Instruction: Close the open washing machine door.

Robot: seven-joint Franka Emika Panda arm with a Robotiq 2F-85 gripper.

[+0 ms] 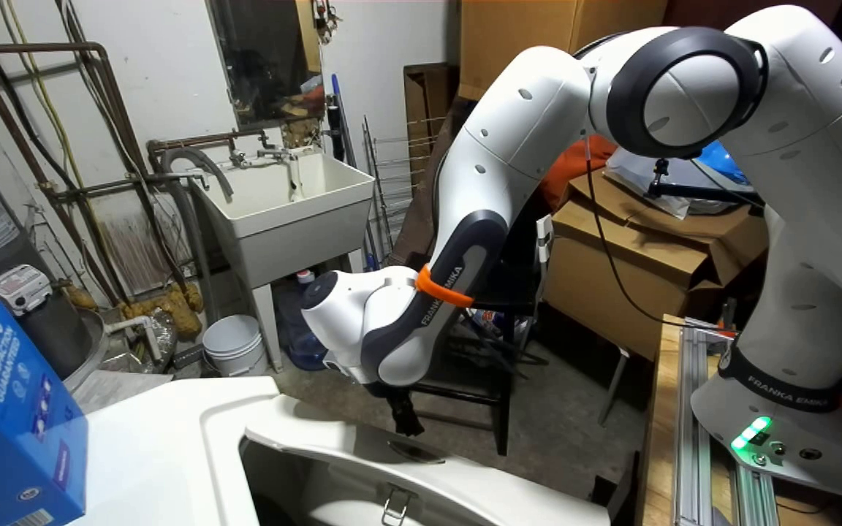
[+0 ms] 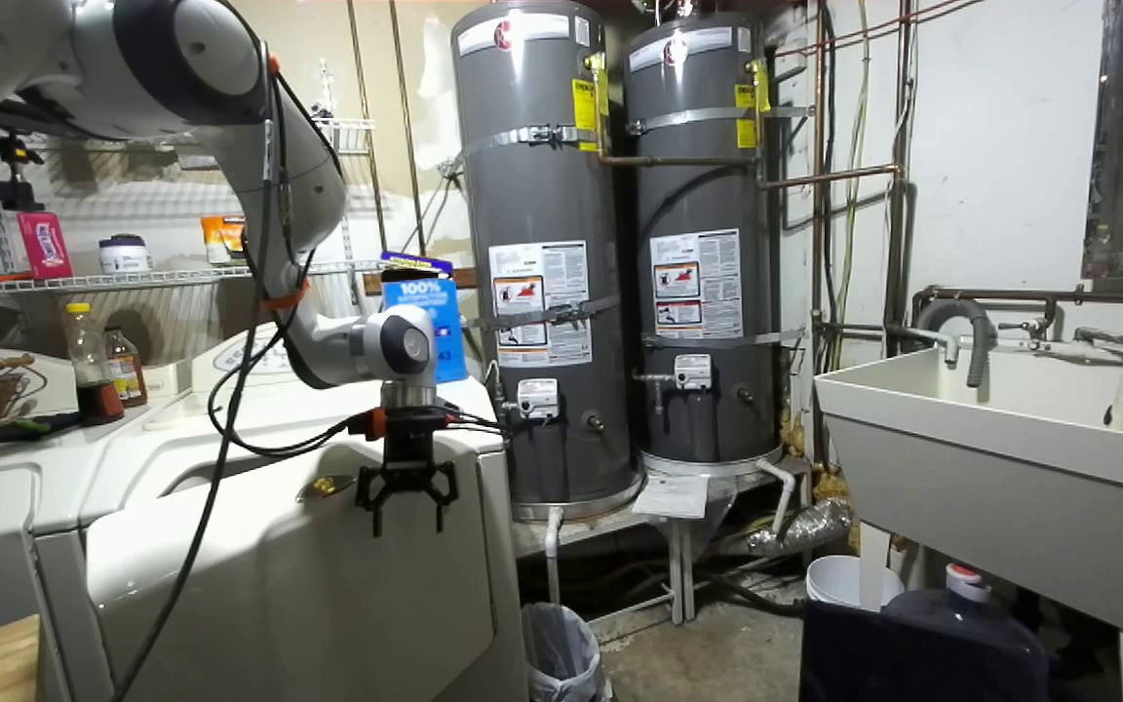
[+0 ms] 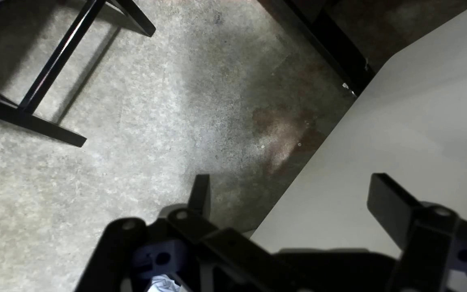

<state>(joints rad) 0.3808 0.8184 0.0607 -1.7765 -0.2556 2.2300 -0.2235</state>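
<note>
Beside spread fingers (image 3: 390,209) | washing machine door (image 2: 318,585), ajar | contact unclear

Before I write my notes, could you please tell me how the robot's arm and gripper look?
The arm is glossy white and dark grey, with "FRANKA EMIKA" lettering, green lights on its base and an orange band around the forearm. In an exterior view, black cables hang from it. The gripper is black, with two narrow, angular fingers.
</note>
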